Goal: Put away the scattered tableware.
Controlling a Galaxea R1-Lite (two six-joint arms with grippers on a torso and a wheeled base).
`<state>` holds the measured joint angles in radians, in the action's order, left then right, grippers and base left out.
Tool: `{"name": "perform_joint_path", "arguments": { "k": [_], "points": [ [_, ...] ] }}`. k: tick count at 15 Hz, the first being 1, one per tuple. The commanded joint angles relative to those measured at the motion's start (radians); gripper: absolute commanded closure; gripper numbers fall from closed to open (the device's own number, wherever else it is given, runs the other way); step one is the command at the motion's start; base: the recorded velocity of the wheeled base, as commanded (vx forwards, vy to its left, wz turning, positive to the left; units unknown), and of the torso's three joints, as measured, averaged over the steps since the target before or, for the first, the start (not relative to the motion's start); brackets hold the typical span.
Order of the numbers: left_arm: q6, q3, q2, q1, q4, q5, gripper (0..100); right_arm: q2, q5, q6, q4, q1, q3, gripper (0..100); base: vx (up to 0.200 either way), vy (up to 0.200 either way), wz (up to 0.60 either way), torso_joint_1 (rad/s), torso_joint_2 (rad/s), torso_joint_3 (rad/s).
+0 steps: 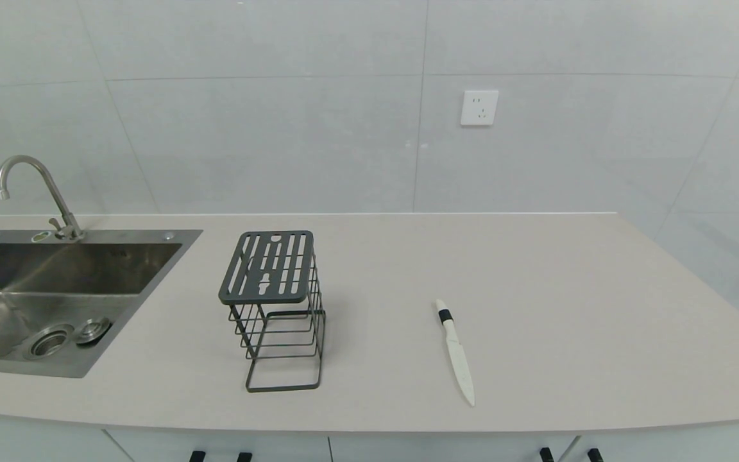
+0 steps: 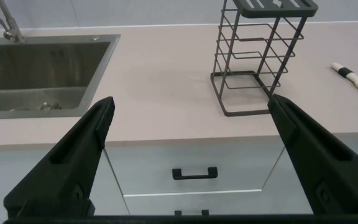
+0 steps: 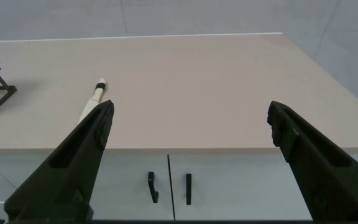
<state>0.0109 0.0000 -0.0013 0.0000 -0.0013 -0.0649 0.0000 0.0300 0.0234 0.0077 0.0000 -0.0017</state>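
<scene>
A white knife [image 1: 455,350] with a black band on its handle lies flat on the counter, blade toward the front edge, right of a dark wire rack [image 1: 274,307] with a slotted top. The left wrist view shows the rack [image 2: 257,56] and the knife's handle end [image 2: 355,79] beyond my left gripper [image 2: 191,107], which is open and holds nothing, hanging in front of the counter above the cabinet fronts. My right gripper [image 3: 190,107] is likewise open and holds nothing, before the counter edge, with the knife [image 3: 94,99] ahead of it near one finger.
A steel sink [image 1: 55,292] with a tap [image 1: 36,192] is set into the counter's left end. The beige counter [image 1: 536,276] runs bare to the right. Cabinet doors with black handles [image 3: 169,186] sit below the front edge.
</scene>
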Motion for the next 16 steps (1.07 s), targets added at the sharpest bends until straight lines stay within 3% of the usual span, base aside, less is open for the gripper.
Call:
{"name": "perform_joint_path", "arguments": {
  "k": [1, 4, 12, 16],
  "points": [
    [0.0, 0.0, 0.001, 0.0, 0.0, 0.0, 0, 0.002, 0.001, 0.001, 0.0, 0.0, 0.0, 0, 0.0, 0.0, 0.0, 0.0, 0.0, 0.0],
    [0.0, 0.0, 0.001, 0.0, 0.0, 0.0, 0, 0.002, 0.001, 0.001, 0.0, 0.0, 0.0, 0, 0.0, 0.0, 0.0, 0.107, -0.02, 0.099],
    [0.0, 0.0, 0.001, 0.0, 0.0, 0.0, 0, 0.002, -0.001, 0.0, 0.0, 0.0, 0.0, 0, 0.0, 0.0, 0.0, 0.298, -0.07, 0.219],
    [0.0, 0.0, 0.001, 0.0, 0.0, -0.001, 0, 0.002, -0.001, 0.0, 0.0, 0.0, -0.001, 0, 0.0, 0.0, 0.0, 0.048, -0.02, 0.033]
  ]
}}
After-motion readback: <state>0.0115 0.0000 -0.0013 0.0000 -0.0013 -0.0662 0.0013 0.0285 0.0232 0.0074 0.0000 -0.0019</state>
